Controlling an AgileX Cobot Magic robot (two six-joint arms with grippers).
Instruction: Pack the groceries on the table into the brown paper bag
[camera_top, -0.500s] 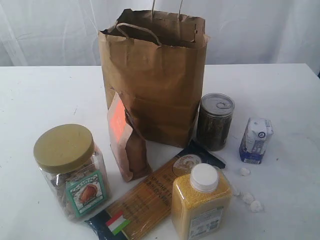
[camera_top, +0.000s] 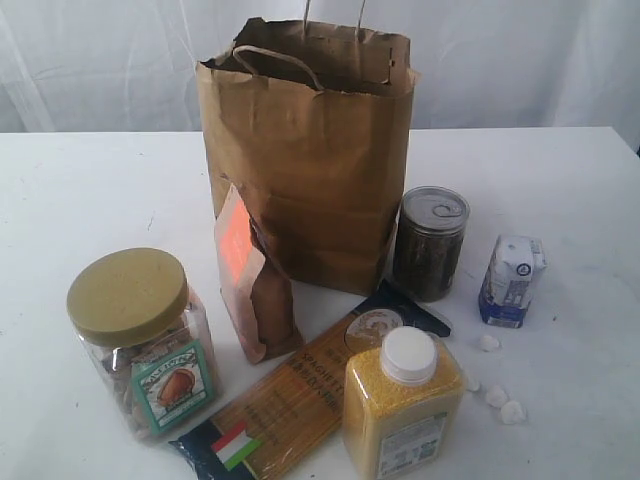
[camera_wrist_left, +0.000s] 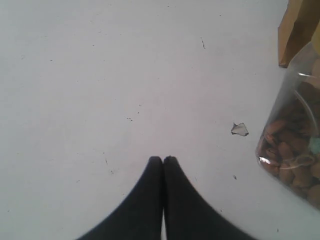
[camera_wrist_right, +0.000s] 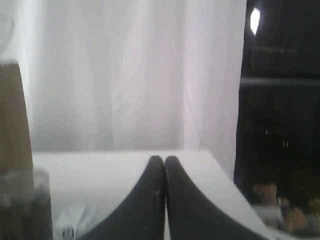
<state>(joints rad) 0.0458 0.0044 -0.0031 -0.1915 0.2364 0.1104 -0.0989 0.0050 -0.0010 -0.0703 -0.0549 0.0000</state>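
Observation:
The brown paper bag (camera_top: 310, 160) stands upright and open at the middle of the white table (camera_top: 90, 200). In front of it stand the gold-lidded clear jar (camera_top: 140, 335), the small brown pouch with orange label (camera_top: 255, 285), the dark tin (camera_top: 430, 243), the white-blue carton (camera_top: 511, 281) and the white-capped yellow-grain bottle (camera_top: 400, 405). The spaghetti pack (camera_top: 300, 395) lies flat, with small white lumps (camera_top: 497, 395) beside the bottle. Neither arm shows in the exterior view. My left gripper (camera_wrist_left: 163, 159) is shut and empty over bare table, near the jar (camera_wrist_left: 292, 155). My right gripper (camera_wrist_right: 164, 159) is shut and empty, the tin (camera_wrist_right: 22, 210) and carton (camera_wrist_right: 72, 224) blurred beside it.
A white curtain (camera_top: 520, 60) hangs behind the table. In the right wrist view the table's far corner (camera_wrist_right: 210, 157) ends before a dark area. A small scrap (camera_wrist_left: 240, 129) lies on the table near the jar.

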